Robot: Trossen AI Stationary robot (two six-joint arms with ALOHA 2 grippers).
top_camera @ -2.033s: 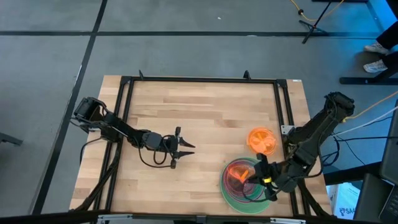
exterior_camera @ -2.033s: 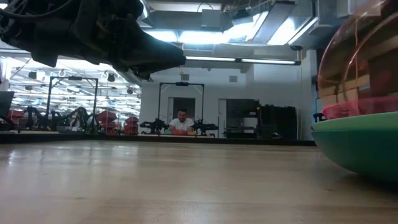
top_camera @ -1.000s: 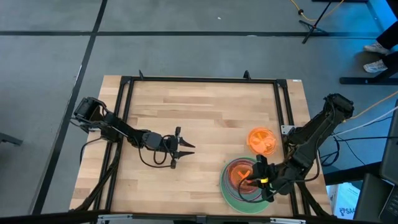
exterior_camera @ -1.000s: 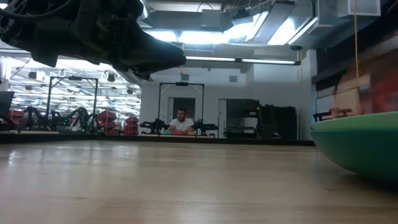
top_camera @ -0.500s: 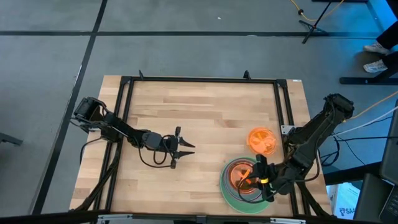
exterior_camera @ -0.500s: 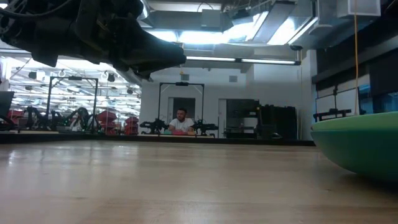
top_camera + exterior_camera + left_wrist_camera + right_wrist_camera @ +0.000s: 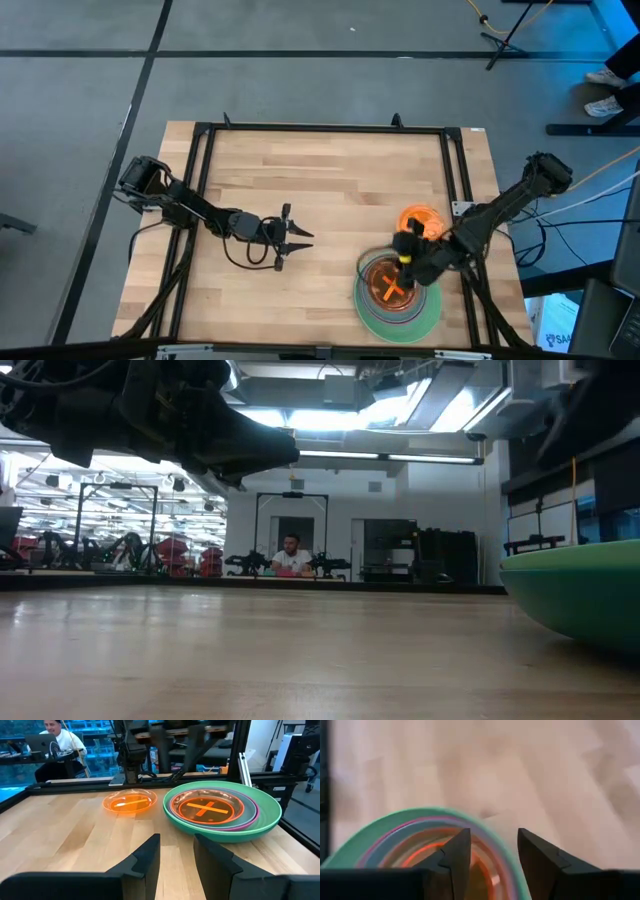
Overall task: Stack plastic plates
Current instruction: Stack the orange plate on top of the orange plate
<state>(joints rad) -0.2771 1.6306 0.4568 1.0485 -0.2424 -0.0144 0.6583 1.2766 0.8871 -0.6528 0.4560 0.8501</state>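
A stack of plastic plates (image 7: 398, 292) rests on the table near its front right corner. A mint green plate is at the bottom, with magenta and grey-blue rims inside it and an orange plate (image 7: 206, 808) on top. A single orange plate (image 7: 421, 223) lies flat on the wood just beyond the stack. My right gripper (image 7: 402, 250) hovers open over the stack's far rim (image 7: 427, 817), with nothing between its fingers. My left gripper (image 7: 296, 236) waits open above the table's middle, pointing at the plates (image 7: 175, 851).
A black frame rail (image 7: 455, 170) runs along the table's right side, close to the plates. Bare wood (image 7: 320, 180) lies between the two arms. In the low view, the mint green plate's wall (image 7: 580, 595) fills the right edge. A person sits far behind the table (image 7: 291, 556).
My right gripper has let go of the top orange plate. It has drawn back from the stack's near right side, moving toward the far edge until it is over the stack's far rim. The orange plate stays flat in the stack.
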